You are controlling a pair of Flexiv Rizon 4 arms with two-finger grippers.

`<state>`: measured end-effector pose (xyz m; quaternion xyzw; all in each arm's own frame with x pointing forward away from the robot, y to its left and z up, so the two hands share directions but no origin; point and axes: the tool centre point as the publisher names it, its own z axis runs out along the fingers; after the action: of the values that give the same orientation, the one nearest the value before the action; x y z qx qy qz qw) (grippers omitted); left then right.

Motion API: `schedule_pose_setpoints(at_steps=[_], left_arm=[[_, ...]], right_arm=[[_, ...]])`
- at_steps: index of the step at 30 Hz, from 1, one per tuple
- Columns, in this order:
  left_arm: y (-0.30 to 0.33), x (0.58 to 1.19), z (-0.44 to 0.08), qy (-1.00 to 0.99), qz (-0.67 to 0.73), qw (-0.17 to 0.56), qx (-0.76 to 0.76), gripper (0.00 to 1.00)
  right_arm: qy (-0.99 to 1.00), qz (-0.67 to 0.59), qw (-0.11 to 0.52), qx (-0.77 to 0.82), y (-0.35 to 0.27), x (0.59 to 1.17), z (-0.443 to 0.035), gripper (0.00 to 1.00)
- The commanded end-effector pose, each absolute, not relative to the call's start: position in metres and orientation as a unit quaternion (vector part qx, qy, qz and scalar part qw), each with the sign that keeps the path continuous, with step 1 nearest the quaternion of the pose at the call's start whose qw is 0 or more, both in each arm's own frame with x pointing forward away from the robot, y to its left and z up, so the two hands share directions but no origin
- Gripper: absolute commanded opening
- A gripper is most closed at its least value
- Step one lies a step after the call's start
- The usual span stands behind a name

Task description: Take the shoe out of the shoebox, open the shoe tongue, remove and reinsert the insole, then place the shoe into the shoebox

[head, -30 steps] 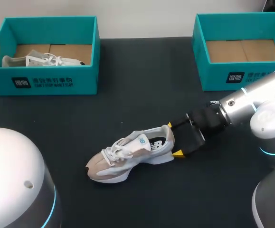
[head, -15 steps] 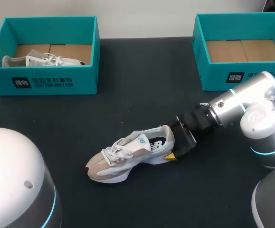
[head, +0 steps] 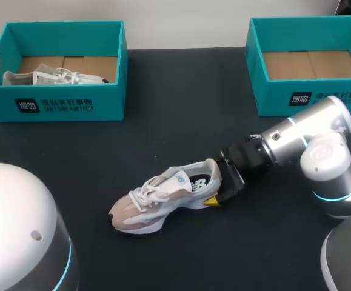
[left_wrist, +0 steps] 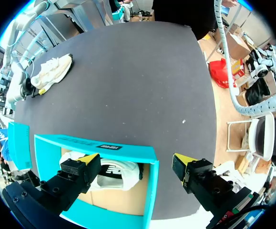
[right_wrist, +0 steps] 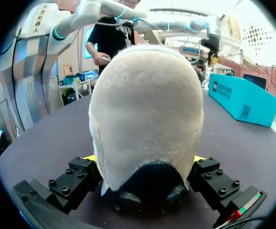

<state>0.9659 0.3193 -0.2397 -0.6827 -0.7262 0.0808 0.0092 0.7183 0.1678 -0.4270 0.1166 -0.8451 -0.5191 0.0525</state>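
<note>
Gripping the shoe (head: 163,203) by the heel on the worktop (head: 181,109)
Clamping the right end effector (head: 216,182) on both sides of the heel, sole down, well apart from the right shoebox (head: 308,97). Hanging the left end effector (left_wrist: 135,160), fingers spread, above the left shoebox (left_wrist: 104,147) containing another shoe (left_wrist: 116,172).
</note>
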Motion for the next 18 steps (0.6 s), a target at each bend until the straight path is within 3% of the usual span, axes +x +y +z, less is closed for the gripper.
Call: schedule_pose_setpoints(at_steps=[1, 18], left_arm=[[0.32, 0.965, -0.24, -0.726, 0.079, 0.009, -0.683, 1.0], [0.32, 0.965, -0.24, -0.726, 0.079, 0.009, -0.683, 1.0]], right_arm=[[-0.851, -0.515, 0.031, 0.096, 0.162, 0.715, -0.423, 0.0], [-0.867, -0.496, -0.029, 0.023, 0.123, 0.712, -0.414, 0.0]])
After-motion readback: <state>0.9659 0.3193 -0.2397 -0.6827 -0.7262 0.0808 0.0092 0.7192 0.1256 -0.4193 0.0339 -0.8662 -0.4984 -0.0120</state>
